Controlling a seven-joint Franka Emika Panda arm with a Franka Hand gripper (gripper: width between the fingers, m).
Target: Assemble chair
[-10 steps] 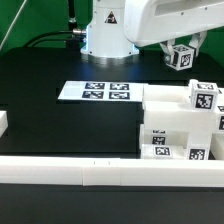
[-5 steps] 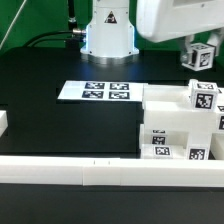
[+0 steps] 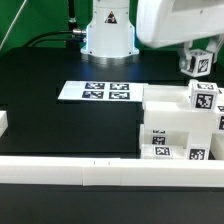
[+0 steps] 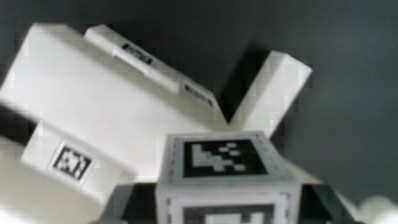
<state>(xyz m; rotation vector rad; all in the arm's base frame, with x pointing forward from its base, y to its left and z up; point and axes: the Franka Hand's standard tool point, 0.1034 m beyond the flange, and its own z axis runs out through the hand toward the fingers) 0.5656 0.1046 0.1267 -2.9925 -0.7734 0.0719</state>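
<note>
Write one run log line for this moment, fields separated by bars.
phase: carry | gripper: shut on small cube | cube: in air above chair parts | marker board: bare

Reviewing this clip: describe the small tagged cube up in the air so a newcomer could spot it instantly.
Start at the big white robot arm at the top of the exterior view. Just below it, toward that view's right edge, the gripper holds a small glossy white plastic cube with black-and-white square tags. Unlike the tagged cube on the stacked white chair parts, it hangs clear of everything.

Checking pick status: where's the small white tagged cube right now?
The small white tagged cube is held in the gripper, off the table at the exterior view's upper right, above the white chair parts.
</note>
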